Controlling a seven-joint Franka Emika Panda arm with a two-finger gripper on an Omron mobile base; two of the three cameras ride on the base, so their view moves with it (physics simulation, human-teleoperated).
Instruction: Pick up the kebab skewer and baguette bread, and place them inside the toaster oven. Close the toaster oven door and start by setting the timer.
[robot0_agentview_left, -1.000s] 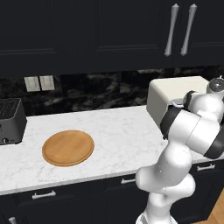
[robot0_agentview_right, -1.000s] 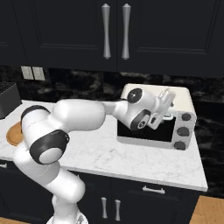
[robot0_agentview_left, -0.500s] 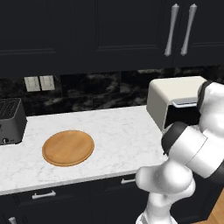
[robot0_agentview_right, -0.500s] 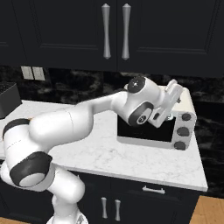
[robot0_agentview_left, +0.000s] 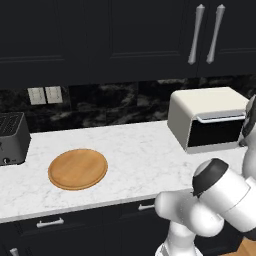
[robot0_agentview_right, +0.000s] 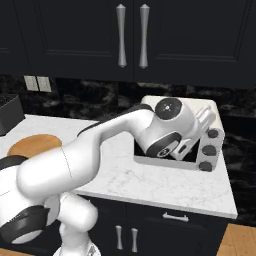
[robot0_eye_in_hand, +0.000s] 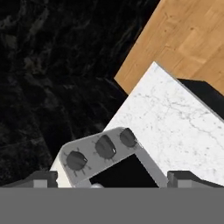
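The cream-white toaster oven (robot0_agentview_left: 206, 108) stands at the right end of the counter. Its door (robot0_agentview_left: 215, 132) of dark glass looks shut, with the silver handle along its top. My gripper (robot0_eye_in_hand: 113, 177) is open, its two dark fingertips (robot0_eye_in_hand: 42, 177) far apart with nothing between them. It hovers just above the oven's side panel with three dark knobs (robot0_eye_in_hand: 105, 147). From the right base view my hand (robot0_agentview_right: 206, 116) sits in front of the oven's upper right, beside the knobs (robot0_agentview_right: 209, 149). The kebab skewer and the baguette bread are out of view.
A round wooden board (robot0_agentview_left: 77, 168) lies bare on the white marble counter (robot0_agentview_left: 135, 155), left of centre. A dark grey slot toaster (robot0_agentview_left: 12, 138) stands at the far left. Black cabinets hang above. The counter ends just right of the oven, above wooden floor (robot0_eye_in_hand: 192, 39).
The arm has swung right and stretched toward the oven's knob side, and its elbow has sunk lower in the left base view. The jaws stayed open.
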